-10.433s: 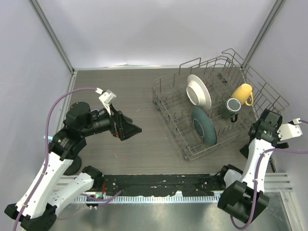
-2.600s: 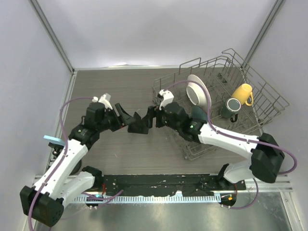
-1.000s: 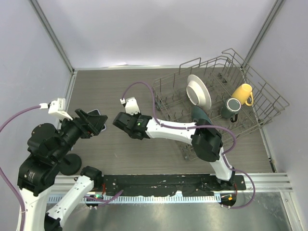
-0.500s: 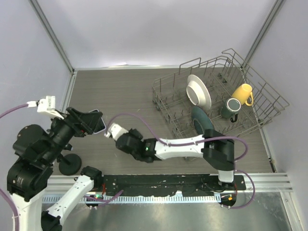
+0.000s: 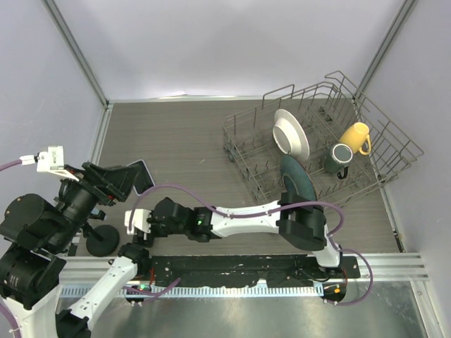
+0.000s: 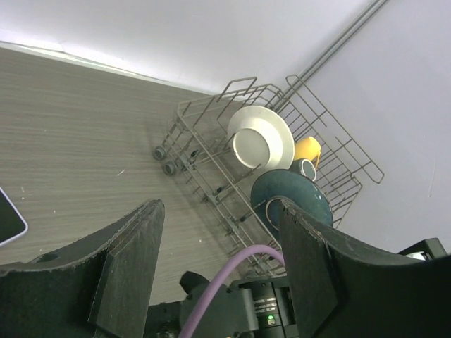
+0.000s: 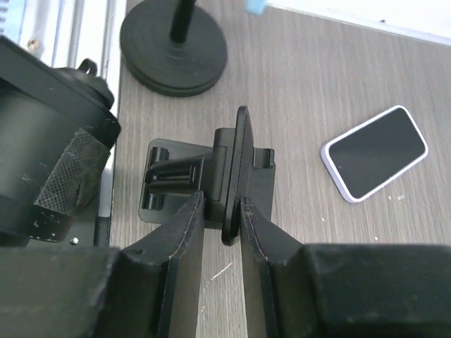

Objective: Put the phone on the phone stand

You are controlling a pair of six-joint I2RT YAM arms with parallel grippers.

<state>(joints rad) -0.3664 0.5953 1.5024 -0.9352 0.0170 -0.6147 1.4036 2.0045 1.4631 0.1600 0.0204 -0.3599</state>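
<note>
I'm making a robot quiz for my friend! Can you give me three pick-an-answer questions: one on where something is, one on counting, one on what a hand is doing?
1. Where is the phone? A) flat on the table B) in a box C) up in the air
2. How many plates stand in the dish rack? A) one B) two C) four
3. What is the left hand doing? A) holding the phone B) holding a spoon C) open, holding nothing

Answers:
1 A, it lies screen-up on the tabletop.
2 B, there is a white plate and a dark teal plate.
3 C, it is spread wide with nothing inside.
</note>
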